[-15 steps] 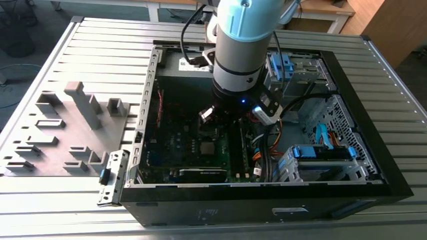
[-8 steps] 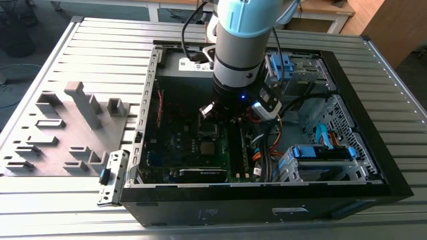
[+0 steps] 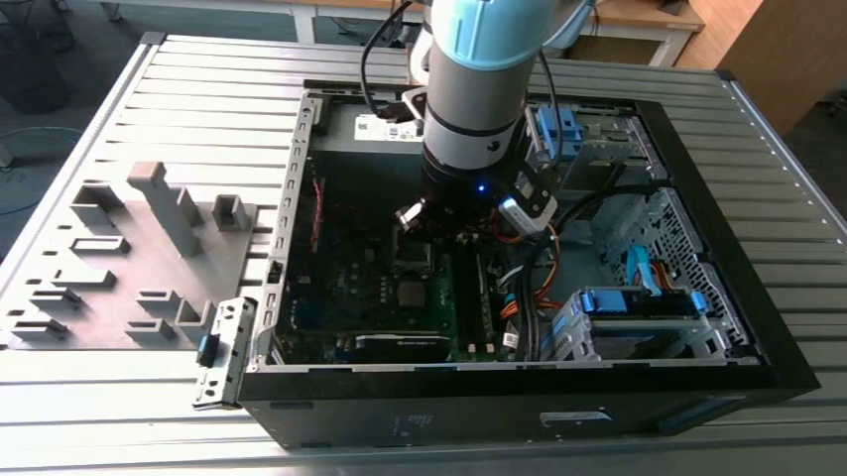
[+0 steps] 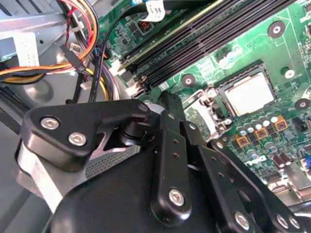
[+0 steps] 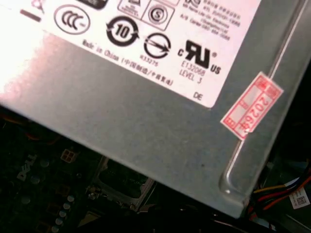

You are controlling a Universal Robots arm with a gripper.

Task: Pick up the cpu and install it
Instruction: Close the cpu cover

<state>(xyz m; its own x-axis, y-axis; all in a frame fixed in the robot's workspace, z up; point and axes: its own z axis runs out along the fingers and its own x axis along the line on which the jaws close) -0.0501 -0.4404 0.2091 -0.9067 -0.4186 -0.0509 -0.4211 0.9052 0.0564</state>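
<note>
As the case [image 3: 503, 421] lies open side up on the slatted table [image 3: 198, 89], its contents can be checked from above.

Tool: the arm [image 3: 477, 89] reaches down into the case. The gripper [image 3: 450, 224] hangs low over the motherboard [image 3: 384, 293], approx. mid-case. Gripper state, wide or narrow: narrow.

Task item: the cpu [image 4: 249, 93] lies flat in the square socket on the motherboard inside the case, silvery top up. In the second wrist view it is apart from the gripper. A metal retention frame [image 4: 204, 109] sits just beside the socket, between the cpu and the gripper.

Other contents of the case:
- Long black memory slots [image 4: 209, 41], parallel, near the socket.
- Cable bundle [image 4: 82, 34], orange, yellow and black leads, off the motherboard's edge.
- PSU [image 5: 146, 121], a grey metal box w/ white label and red sticker, close up in the first wrist view, dark board beyond its edge.
- Drive cage [image 3: 636, 307] w/ blue latches, in the case end on the exterior view's right.

Outside the case, on the exterior view's left: a grey tray [image 3: 232, 263] on the table, w/ upright blocks [image 3: 166, 203] rising from it. Contents of its pockets: none visible.
</note>
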